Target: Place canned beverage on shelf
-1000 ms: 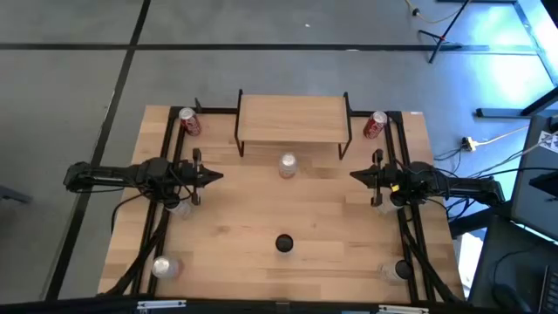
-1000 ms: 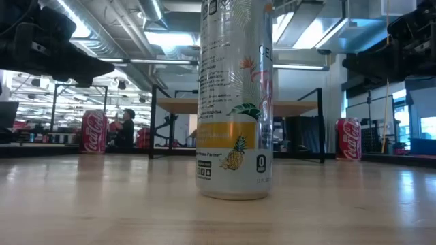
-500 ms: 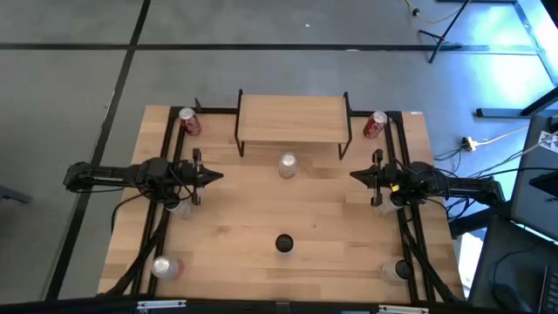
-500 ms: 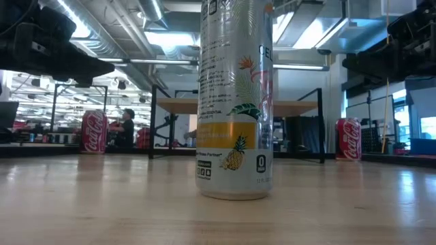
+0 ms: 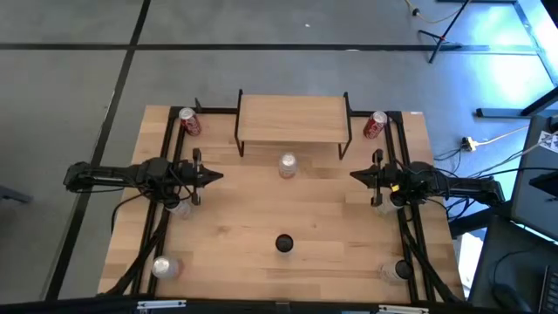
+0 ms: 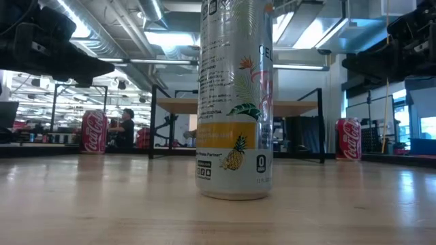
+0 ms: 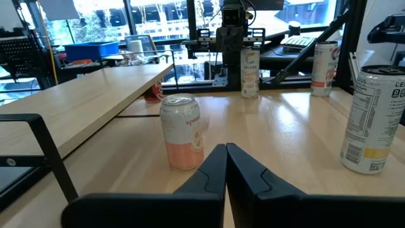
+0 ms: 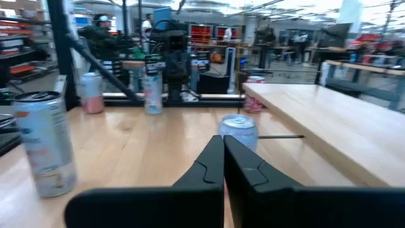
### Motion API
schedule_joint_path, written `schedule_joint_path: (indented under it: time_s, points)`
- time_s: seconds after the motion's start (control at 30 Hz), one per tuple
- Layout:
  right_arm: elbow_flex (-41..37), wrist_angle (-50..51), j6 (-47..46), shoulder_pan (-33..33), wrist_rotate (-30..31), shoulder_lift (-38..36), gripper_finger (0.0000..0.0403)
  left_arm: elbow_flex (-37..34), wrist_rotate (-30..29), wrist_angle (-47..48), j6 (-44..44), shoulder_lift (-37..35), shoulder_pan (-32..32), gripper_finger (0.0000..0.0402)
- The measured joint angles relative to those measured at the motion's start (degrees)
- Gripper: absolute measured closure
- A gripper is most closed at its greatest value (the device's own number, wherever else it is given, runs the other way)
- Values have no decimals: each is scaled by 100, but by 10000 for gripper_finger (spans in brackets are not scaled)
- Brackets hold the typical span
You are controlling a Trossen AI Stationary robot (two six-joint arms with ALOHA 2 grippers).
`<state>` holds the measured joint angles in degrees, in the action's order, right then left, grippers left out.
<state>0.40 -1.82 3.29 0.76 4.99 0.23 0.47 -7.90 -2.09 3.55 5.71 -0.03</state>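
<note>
The shelf (image 5: 292, 121), a small light-wood board on thin black legs, stands at the table's far middle with nothing on it. A silver-and-peach can (image 5: 288, 165) (image 7: 182, 139) stands upright on the table just in front of it. A tall white can with a pineapple print (image 6: 234, 102) (image 5: 284, 244) stands upright nearer the front edge. My left gripper (image 5: 218, 176) (image 7: 226, 149) hovers shut at the table's left, pointing level toward the middle. My right gripper (image 5: 353, 175) (image 8: 223, 140) hovers shut at the right, facing it. Neither touches a can.
Red cans (image 5: 189, 121) (image 5: 375, 125) stand on either side of the shelf at the far corners. More cans stand under each arm (image 5: 177, 205) (image 5: 381, 202) and at the near corners (image 5: 164, 266) (image 5: 401, 270). A person (image 6: 126, 129) shows in the room behind.
</note>
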Motion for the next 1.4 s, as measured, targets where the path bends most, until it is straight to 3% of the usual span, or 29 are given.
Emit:
schedule_joint_path:
  time_s: [0.13,0.33,0.47,0.6,0.67,0.83,1.13,1.4]
  points:
    - [-4,-99,0,2,456,0,403,0,0,1,0,0,0,401]
    - [-8,-546,-193,2,493,0,403,1,-2,0,-2,-2,1,401]
    - [-8,-881,-1392,2,725,0,403,1,-362,-354,-165,0,2,401]
    - [0,-896,-3422,2,1737,2,403,2,-339,-828,-527,-9,2,401]
    - [0,-895,-3989,2,2145,2,403,2,-345,-1194,-590,-11,2,401]
    - [4,-1156,-4083,2,2672,2,403,4,-343,-2329,-1263,-14,2,401]
    - [21,-1511,-4100,2,2743,2,403,4,-675,-4521,-2138,-13,2,401]
    - [596,-862,-4040,2,2546,596,403,119,-1174,-4621,-2295,125,2,401]
